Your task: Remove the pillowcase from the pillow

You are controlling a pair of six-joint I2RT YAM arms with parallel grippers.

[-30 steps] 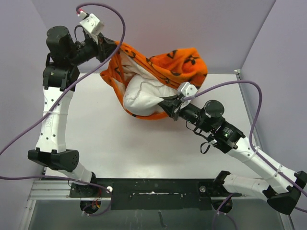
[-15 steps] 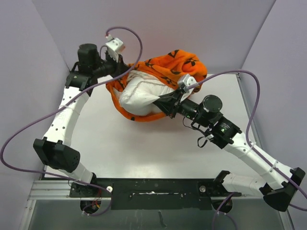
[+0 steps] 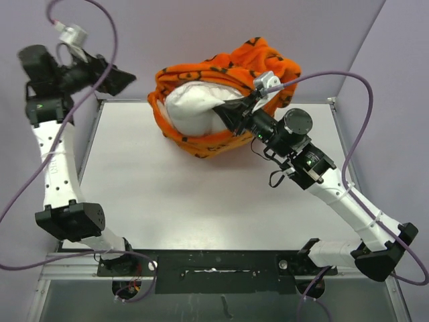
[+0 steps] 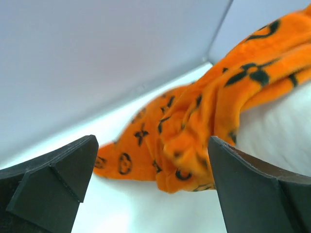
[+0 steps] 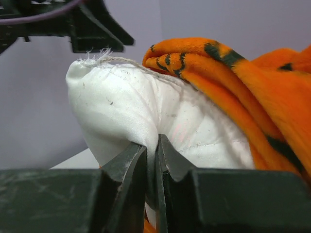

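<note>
The orange patterned pillowcase [image 3: 201, 142] hangs bunched over the back of the table, still wrapped round most of the white pillow [image 3: 191, 111]. My right gripper [image 3: 224, 114] is shut on a fold of the pillow's exposed end. In the right wrist view the pillow [image 5: 121, 102] bulges above the right gripper [image 5: 152, 141], with the pillowcase [image 5: 252, 82] pushed back to the right. My left gripper [image 3: 124, 79] hangs open at the far left, apart from the cloth. Its wrist view shows the left gripper [image 4: 151, 145] empty, the pillowcase [image 4: 194, 116] hanging beyond it.
The white table [image 3: 167, 201] is boxed in by purple walls [image 3: 221, 27] at the back and both sides. The bundle hangs from my right gripper. Purple cables loop over both arms. The left arm reaches up along the left wall.
My left gripper has let go of the pillowcase, opened, and swung away to the far left. The right gripper has carried the pillow and bundle toward the back wall.
</note>
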